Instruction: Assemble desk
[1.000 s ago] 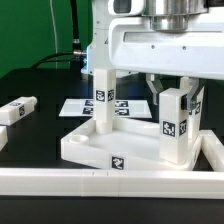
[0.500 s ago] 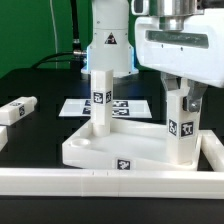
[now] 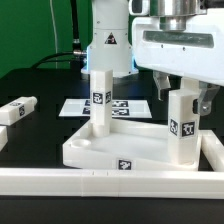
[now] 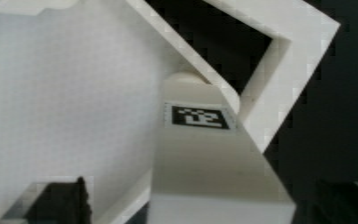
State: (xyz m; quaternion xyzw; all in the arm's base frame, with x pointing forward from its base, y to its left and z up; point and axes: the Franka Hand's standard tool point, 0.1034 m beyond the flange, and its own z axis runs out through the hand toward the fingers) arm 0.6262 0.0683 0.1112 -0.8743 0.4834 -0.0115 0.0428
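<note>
Astride the desk's tagged upright leg (image 3: 182, 148) at the exterior view's right, jaws stand apart.

The desk's white rimmed slab (image 3: 88, 150) lies flat, with a black-and-white tag on its near edge. The far leg (image 3: 99, 100) stands upright at the slab's eleven o'clock corner and the near leg (image 3: 180, 128) upright at its four o'clock corner, both square-section and tagged. A loose leg (image 3: 19, 109) lies on its side, well apart at about nine o'clock.
</note>
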